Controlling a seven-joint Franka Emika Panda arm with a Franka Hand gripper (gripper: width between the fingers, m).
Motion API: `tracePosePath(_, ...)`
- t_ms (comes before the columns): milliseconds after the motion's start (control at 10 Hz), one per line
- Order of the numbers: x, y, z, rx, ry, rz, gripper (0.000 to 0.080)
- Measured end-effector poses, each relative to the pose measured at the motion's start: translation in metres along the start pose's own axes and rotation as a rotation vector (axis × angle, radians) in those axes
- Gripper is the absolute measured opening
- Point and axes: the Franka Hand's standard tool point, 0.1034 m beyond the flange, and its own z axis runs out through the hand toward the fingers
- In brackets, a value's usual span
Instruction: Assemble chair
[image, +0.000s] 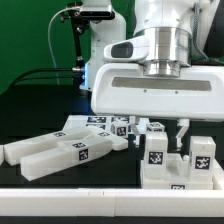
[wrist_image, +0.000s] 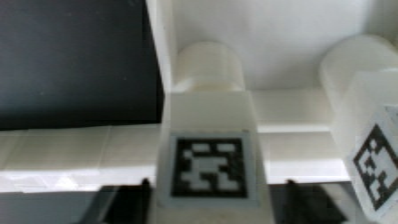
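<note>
The chair's long bars lie flat toward the exterior view's left. Its upright tagged blocks stand toward the right, directly beneath me. My gripper hangs low over that group. In the wrist view one tagged post sits squarely between my fingers, with its long axis running crosswise to my closing line. The pads are not pinching it but standing just clear.

chair | white tagged pcs | bars flat, ext-left | posts upright, ext-right
</note>
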Motion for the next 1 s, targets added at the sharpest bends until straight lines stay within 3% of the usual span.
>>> tracePosePath(100, 0.0, 0.0, 0.0, 0.0, 0.0, 0.0, 0.049)
tracePosePath(200, -0.002, 0.003, 0.0, 0.005, -0.034, 0.006, 0.0614)
tracePosePath(400, 0.005, 0.013, -0.009, 0.032, -0.125, 0.055, 0.0639)
tracePosePath(600, 0.002, 0.004, -0.009, 0.08, -0.325, 0.111, 0.0648)
tracePosePath(800, 0.011, -0.001, -0.004, 0.081, -0.384, 0.129, 0.0649)
tracePosePath(1000, 0.016, -0.001, -0.001, 0.063, -0.338, 0.129, 0.0649)
